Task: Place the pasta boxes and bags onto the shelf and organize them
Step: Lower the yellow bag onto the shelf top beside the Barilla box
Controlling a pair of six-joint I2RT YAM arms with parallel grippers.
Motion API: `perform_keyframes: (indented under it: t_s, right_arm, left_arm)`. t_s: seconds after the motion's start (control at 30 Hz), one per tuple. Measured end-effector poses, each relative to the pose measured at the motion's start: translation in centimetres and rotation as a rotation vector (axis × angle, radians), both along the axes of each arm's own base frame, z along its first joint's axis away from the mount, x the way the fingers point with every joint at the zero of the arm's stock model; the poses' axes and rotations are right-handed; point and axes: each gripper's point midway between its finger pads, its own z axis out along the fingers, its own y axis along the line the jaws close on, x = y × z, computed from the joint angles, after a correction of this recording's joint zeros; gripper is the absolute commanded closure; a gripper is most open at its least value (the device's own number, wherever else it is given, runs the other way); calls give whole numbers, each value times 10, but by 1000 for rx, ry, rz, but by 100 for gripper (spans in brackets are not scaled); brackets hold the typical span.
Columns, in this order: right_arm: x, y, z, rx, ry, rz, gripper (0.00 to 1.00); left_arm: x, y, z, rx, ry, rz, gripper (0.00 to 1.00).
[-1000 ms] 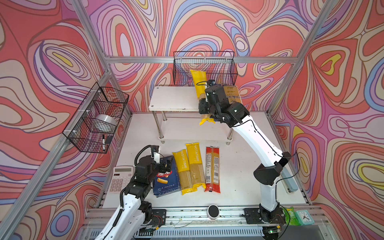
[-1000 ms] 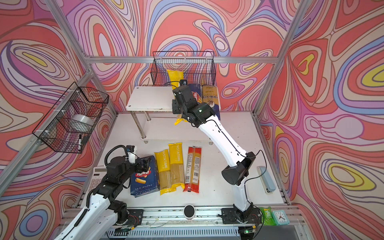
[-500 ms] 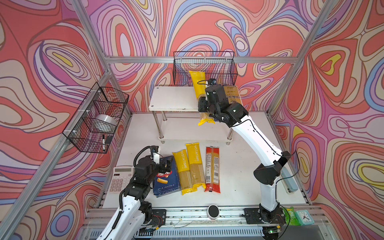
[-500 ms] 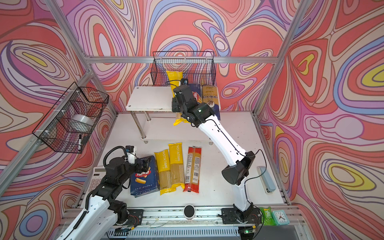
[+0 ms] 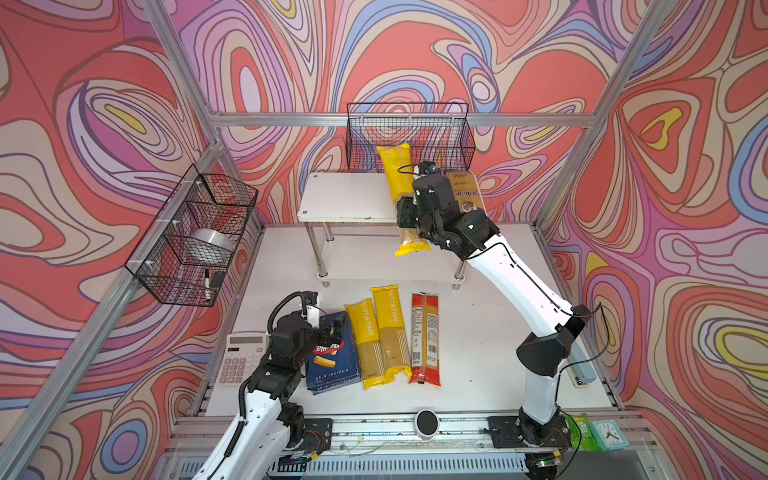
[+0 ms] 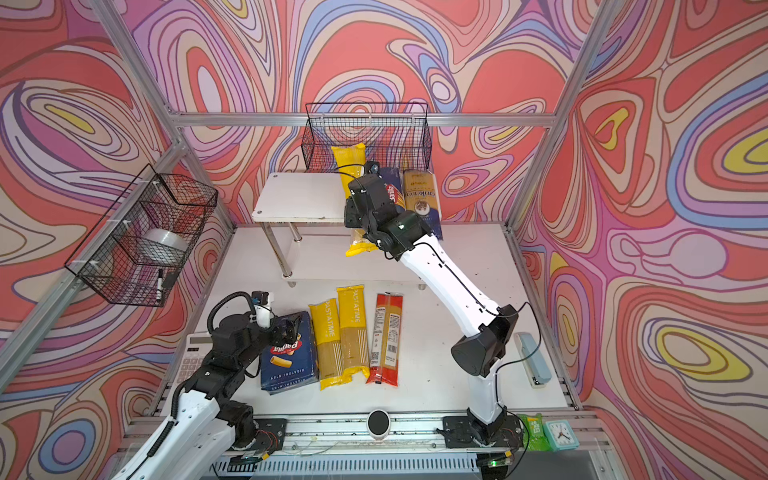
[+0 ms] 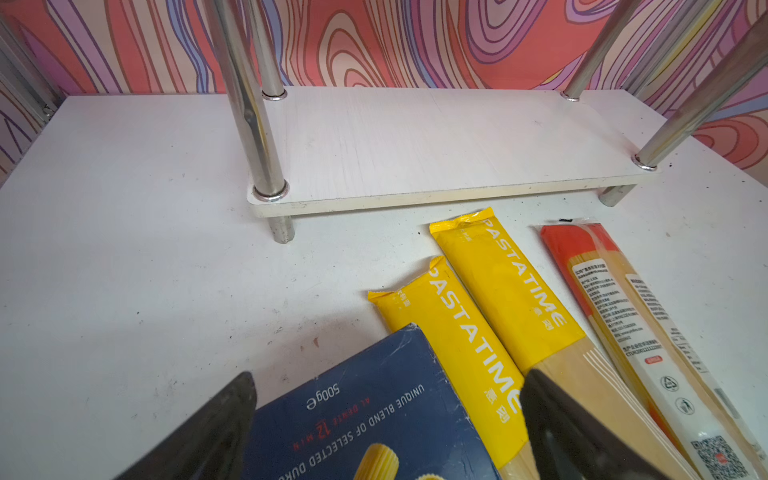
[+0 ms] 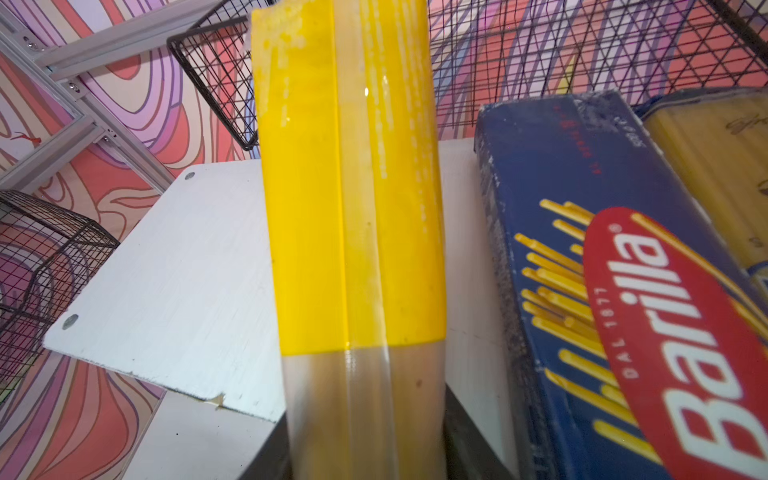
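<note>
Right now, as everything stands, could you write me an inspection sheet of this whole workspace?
Surface: white table, lightly speckled.
Job's things: shelf top holds Barilla spaghetti box, gold-and-navy bag and overhanging yellow bag; rigatoni box, two PASTATIME bags, red bag lie on the table.
Clutter: calculator, round puck, clock, green packet; tape roll and marker in side basket.
Grippers: left gripper open over rigatoni box's end; right gripper straddles the overhanging bag, grip unclear.
Cables: black leads along both arms; loose wires on front rail.
Surroundings: swirl-patterned walls, aluminium frame, back basket.
</note>
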Motion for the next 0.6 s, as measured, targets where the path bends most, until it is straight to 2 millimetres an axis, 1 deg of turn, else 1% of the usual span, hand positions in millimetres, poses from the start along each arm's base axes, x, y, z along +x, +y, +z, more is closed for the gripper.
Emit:
perform_keyframes:
  t_s: [0.37,0.6]
  right_arm:
    - [-2,1,1,3,-3,-4,50]
    - [3,2,17,-9,-37,-6,49]
  left_arm:
    - [0,0,0,0,0,0,0]
    - [0,0,2,-2,-9,0,0]
